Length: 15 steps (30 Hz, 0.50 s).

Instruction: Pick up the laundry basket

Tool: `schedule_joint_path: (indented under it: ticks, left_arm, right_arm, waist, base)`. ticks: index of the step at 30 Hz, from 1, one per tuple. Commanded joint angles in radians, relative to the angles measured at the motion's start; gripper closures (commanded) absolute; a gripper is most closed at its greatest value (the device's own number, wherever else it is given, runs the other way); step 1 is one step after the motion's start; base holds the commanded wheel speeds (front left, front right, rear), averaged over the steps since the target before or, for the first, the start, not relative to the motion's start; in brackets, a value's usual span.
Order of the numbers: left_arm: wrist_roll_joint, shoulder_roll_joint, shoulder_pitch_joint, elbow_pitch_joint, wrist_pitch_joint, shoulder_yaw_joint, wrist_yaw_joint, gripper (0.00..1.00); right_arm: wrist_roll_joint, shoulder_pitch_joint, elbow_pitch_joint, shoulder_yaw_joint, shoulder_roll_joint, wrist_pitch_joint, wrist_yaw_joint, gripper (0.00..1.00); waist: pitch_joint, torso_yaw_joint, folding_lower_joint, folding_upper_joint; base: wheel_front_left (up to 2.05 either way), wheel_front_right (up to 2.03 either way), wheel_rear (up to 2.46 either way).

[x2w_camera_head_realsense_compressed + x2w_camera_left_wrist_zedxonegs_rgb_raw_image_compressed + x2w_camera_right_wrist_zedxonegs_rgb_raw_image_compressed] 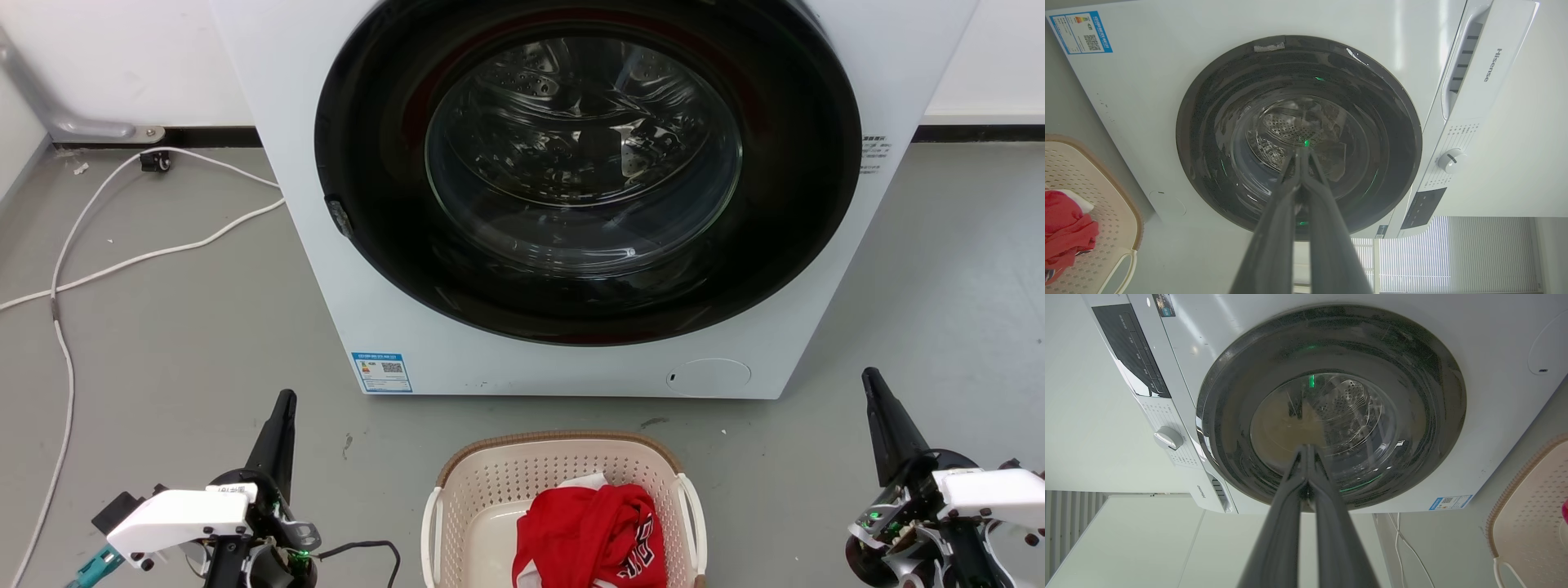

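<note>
Two grippers flank the basket (563, 472), the left gripper (284, 402) and right gripper (872, 380) each well apart from it, fingers pointing toward the washer (490, 359). Both pairs of jaws are pressed together, holding nothing. The basket sits on the floor (163, 343) near the washer's front, a red garment (588, 531) inside.
</note>
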Motion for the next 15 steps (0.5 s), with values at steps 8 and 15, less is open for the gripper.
schedule_joint_path:
  ticks: [8,15]
  left_arm:
    - [0.003,-0.002,-0.010,0.002,0.005,0.004,-0.003,1.00]
    - [0.005,-0.003,-0.010,0.002,0.007,0.005,-0.003,1.00]
  right_arm:
    - [-0.006,-0.012,0.001,-0.002,0.004,0.003,0.000,1.00]
    - [-0.007,-0.012,0.001,-0.002,0.004,0.003,0.000,1.00]
  waist:
    - [0.000,0.000,0.0000,0.0000]
    - [0.000,0.000,0.0000,0.0000]
  base:
    - [0.00,0.00,0.00]
    - [0.00,0.00,0.00]
